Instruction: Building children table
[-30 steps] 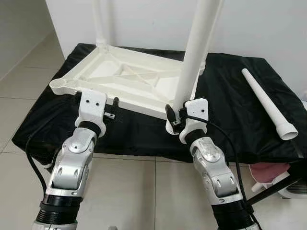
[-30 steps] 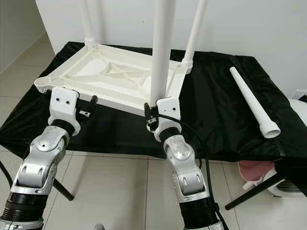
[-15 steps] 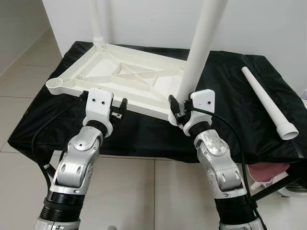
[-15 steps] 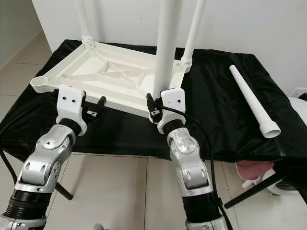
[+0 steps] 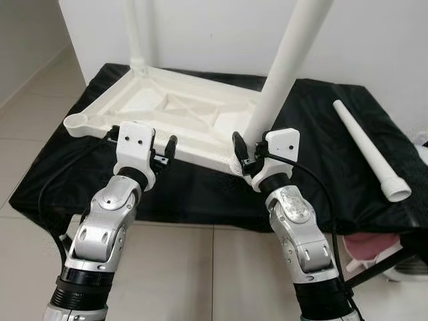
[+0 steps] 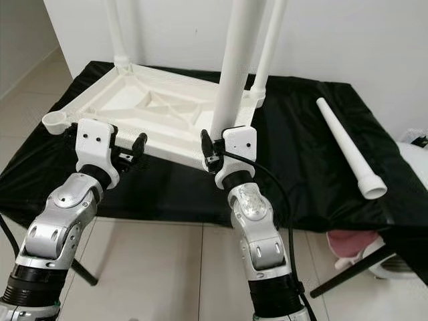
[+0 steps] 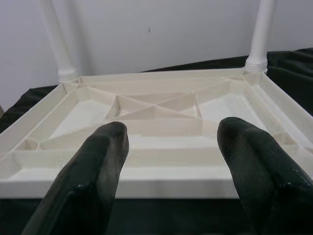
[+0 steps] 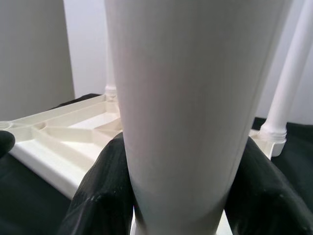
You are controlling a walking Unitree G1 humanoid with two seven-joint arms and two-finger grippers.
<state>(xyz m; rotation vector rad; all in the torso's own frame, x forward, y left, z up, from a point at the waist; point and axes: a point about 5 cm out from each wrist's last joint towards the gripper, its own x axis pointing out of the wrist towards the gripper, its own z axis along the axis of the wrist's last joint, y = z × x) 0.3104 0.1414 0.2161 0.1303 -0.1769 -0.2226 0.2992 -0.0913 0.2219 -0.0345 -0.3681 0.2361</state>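
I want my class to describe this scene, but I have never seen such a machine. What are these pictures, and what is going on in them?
It is a humanoid robot with two silver arms, each ending in a gripper of two black fingers. The two wide pictures come from a stereo camera on its head, looking down; the two close ones come from cameras on its wrists, looking along the fingers.

On a black cloth lies a white table top, upside down. Two legs stand up from its far corners. The right gripper is shut on a third leg just above its socket. The left gripper is open and faces the top's near edge; its wrist view shows the edge between the fingers, and I cannot tell whether they touch it. The near left socket has no leg yet. A spare leg lies on the cloth to the right.
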